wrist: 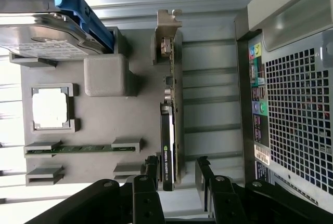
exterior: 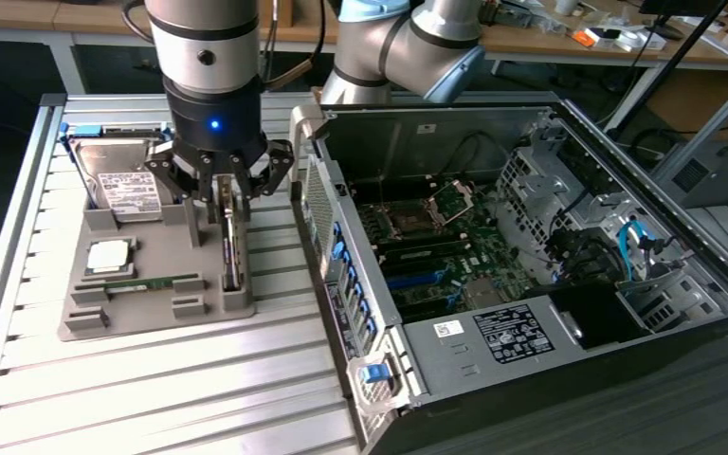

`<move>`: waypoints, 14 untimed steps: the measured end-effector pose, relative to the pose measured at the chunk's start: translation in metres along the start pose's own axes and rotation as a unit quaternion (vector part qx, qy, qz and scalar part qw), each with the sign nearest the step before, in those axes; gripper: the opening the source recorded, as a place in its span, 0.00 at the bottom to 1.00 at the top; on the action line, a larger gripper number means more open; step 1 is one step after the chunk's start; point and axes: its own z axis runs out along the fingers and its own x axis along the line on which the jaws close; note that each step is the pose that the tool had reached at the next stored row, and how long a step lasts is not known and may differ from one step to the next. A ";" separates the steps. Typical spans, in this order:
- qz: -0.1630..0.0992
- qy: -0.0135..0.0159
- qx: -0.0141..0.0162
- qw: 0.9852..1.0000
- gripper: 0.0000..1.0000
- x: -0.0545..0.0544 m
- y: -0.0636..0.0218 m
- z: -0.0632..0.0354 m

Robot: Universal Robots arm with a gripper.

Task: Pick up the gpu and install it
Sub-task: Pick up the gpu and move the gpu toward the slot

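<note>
A: So, where's the gpu (exterior: 230,248)?
B: On edge in the grey tray (exterior: 149,308) on the tabletop (exterior: 149,398), beside the computer case (exterior: 319,190); the claw (exterior: 221,185) hangs over it part open, a finger either side, gripping nothing.
A: Then centre it squarely — both pads (wrist: 151,168) flat on its faces; close gently.

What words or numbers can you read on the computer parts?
Only one word reads for sure.
gpu: white lettering on its black edge reads NVIDIA, the rest too blurred.
hard drive: print on its label too small.
computer case: print on its stickers too small.
</note>
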 end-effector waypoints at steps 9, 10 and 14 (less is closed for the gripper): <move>0.000 0.000 0.000 1.000 0.42 0.000 -0.0001 0.0027; 0.000 0.000 0.000 1.000 0.42 0.000 -0.0001 0.0030; 0.000 0.000 0.000 1.000 0.42 0.000 -0.0001 0.0042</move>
